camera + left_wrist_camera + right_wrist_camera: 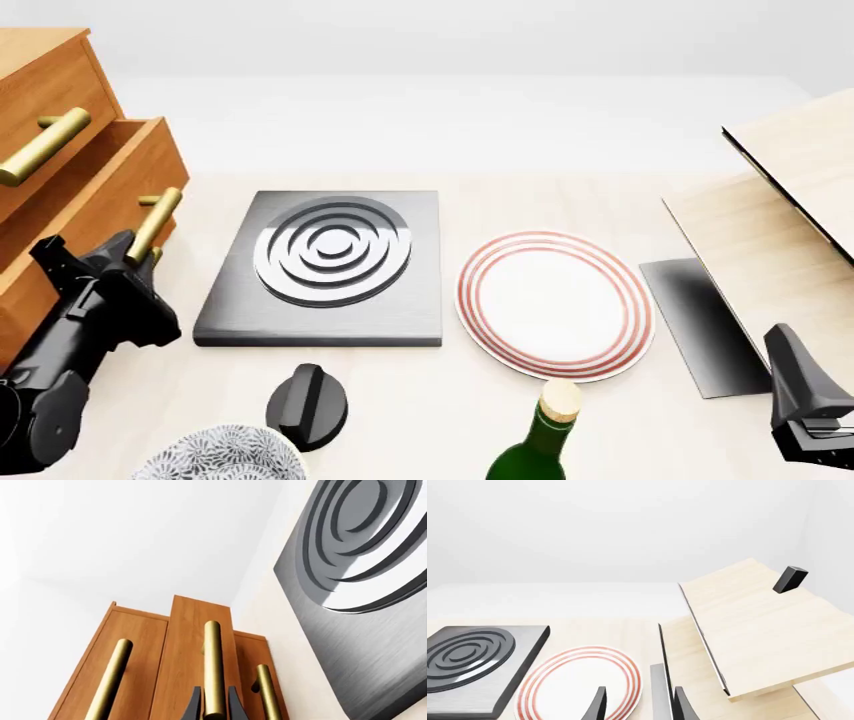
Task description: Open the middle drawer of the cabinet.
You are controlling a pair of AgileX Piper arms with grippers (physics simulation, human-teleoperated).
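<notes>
Overhead front view, two close wrist views

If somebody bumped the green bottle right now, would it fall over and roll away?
Probably yes. The green bottle stands upright and looks tall and narrow, so a nudge near its cork could tip it. Its round body would likely roll once down, perhaps toward the red-ringed plate beside it. It looks like glass, so possibly slippery and breakable.

Stove plate (327,265) crowds the cabinet (54,200) beside it.

Orange-brown cabinet (54,170), gold handles; black stove plate (327,265), silver rings; white plate (555,305), red rings.
</notes>
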